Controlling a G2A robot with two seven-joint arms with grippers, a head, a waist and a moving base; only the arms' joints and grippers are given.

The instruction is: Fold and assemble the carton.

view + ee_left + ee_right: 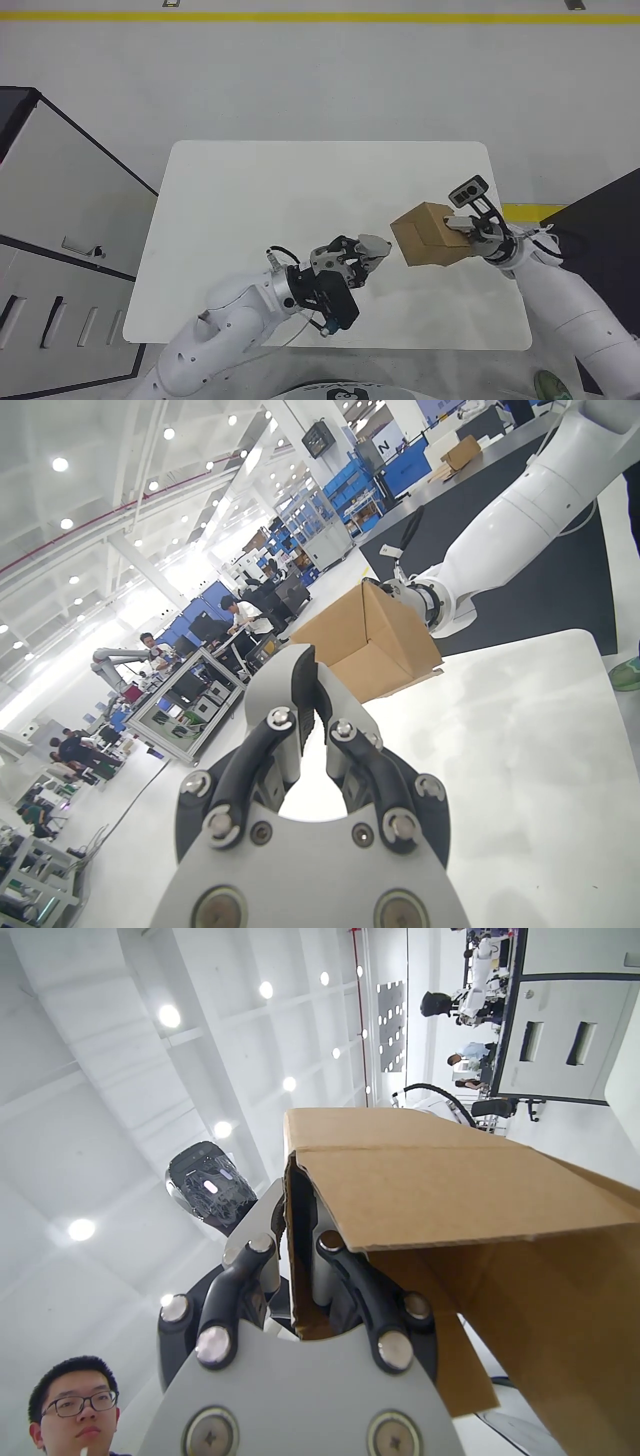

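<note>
A brown cardboard carton (430, 235), squared up into a box, is held up over the right part of the white table (300, 190). My right gripper (462, 226) is at its right side, shut on one wall of the carton (300, 1238), which runs between the fingers (260, 1228). In the left wrist view the carton (372, 645) is up in the air, clear of the table. My left gripper (372, 250) hovers high over the table just left of the carton, apart from it. Its fingers (312, 685) are shut with nothing between them.
A grey cabinet (50, 200) stands off the table's left side. A black mat (600, 215) lies on the floor to the right. The far half and the left half of the table are bare white surface.
</note>
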